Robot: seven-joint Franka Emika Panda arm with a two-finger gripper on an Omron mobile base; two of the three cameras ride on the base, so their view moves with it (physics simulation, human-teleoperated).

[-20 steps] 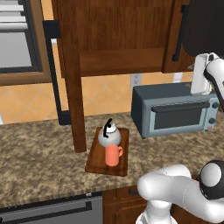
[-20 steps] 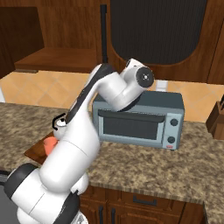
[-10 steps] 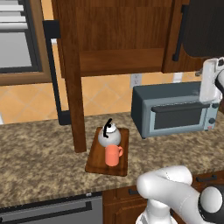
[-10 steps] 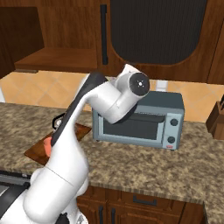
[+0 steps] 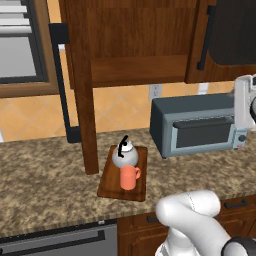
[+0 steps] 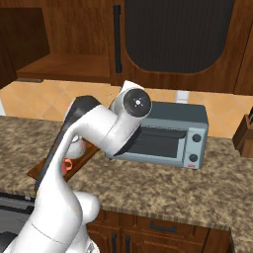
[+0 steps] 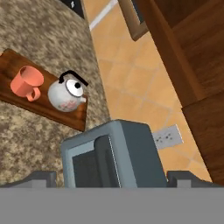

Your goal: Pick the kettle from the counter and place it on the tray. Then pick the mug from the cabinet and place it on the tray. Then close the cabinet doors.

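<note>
One cabinet door left to shut: rigid, hinged, likely swinging easily; best pushed near black bar handle. One kettle and one mug already on tray, on counter. One toaster oven beside. Gripper fingers: spread.

Open left cabinet door juts over the counter beside the tray (toaster oven right)
</note>
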